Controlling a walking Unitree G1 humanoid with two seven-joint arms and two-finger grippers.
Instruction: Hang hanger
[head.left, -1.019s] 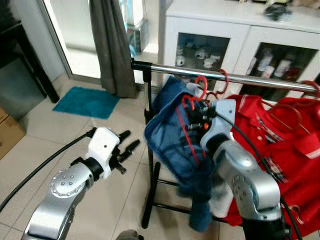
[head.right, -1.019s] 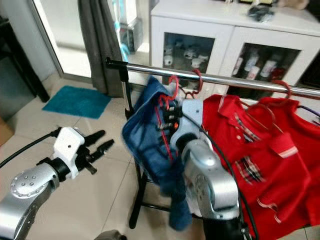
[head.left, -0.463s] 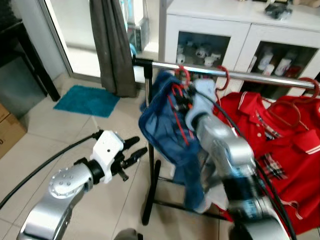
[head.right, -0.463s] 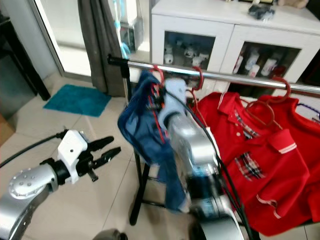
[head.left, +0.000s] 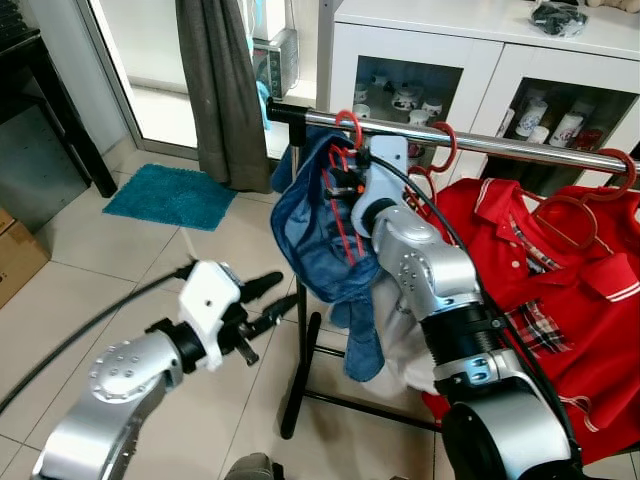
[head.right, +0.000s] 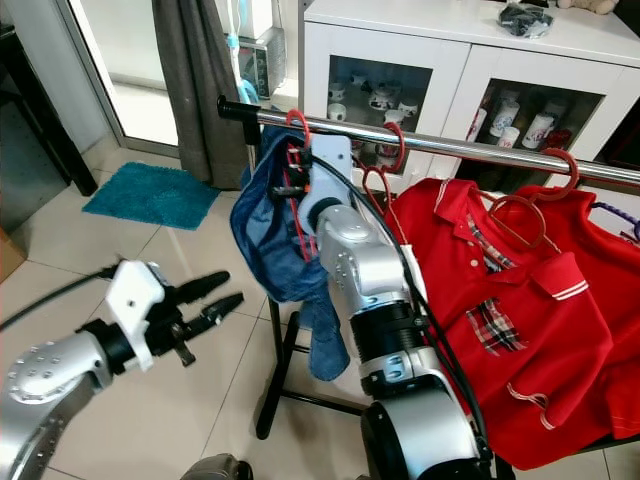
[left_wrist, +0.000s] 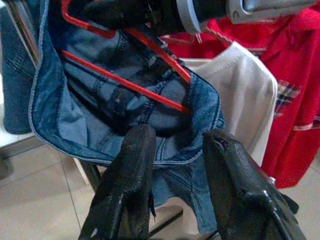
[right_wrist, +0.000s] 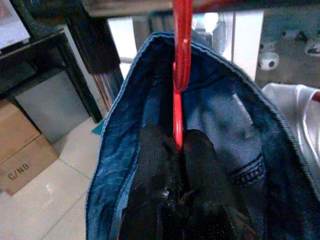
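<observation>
Hanging upright: hanger (head.left: 343, 190), hook (head.left: 347, 124) topmost.

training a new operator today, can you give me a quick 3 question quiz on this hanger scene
1. True or false: the red hanger carrying the denim garment has its hook over the metal rail.
2. Which gripper is shut on that hanger's neck? A) left gripper B) right gripper C) both
3. In a few words, how does the left gripper stand?

Key
1. True. The hook loops over the rail near its left end.
2. B. The right gripper pinches the red wire just below the hook.
3. Fingers open, holding nothing, low beside the rack and pointing toward the denim.
</observation>
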